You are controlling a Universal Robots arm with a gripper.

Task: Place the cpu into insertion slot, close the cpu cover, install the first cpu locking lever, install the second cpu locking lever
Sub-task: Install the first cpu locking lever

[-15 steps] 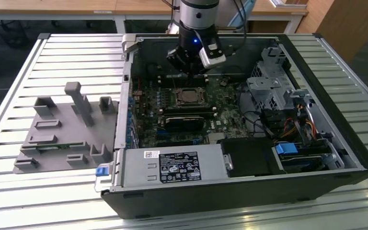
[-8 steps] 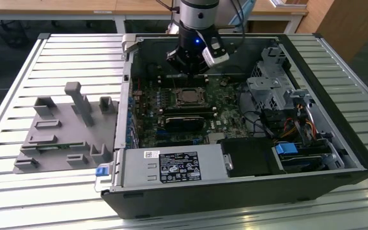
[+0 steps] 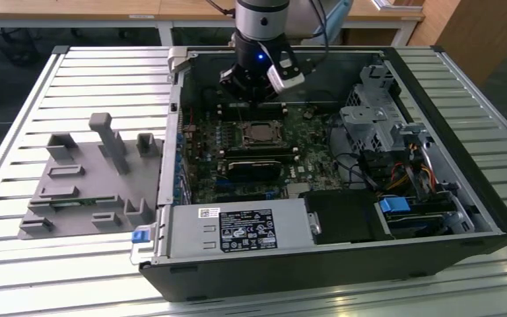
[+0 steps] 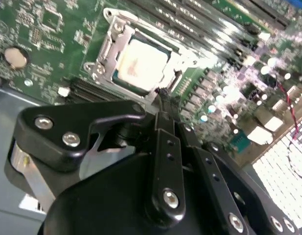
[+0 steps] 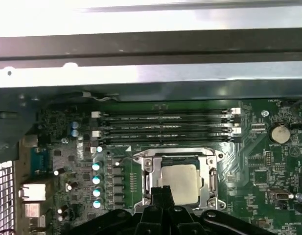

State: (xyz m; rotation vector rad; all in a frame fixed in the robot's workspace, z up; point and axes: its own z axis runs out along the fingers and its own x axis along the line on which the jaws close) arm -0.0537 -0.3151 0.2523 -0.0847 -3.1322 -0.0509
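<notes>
Exterior view, from its left to its right. Grey moulded fixture with upright posts, lying on the slatted metal table. Beside it, open computer case laid on its side, green motherboard exposed inside. Gripper hanging on the arm over the far part of the board, well apart from the fixture, just beyond the socket. In front of the gripper, insertion slot with the cpu seated flat in it, silver-grey top up. Nearer the camera, long black card, then labelled power supply against the near wall. Toward the exterior view's right, grey drive cage, bundle of coloured cables, blue tab.

Both wrist views: black fingertips drawn together, tips meeting, nothing seen clamped between them. Tips just beside the edge of the slot; touching the rim or not, cannot tell.

First wrist view: cpu cover folded down flat over the slot, chip top showing through its window. Row of long memory slots near the socket on the side away from the gripper. Round coin battery well apart from the socket, on bare board.
</notes>
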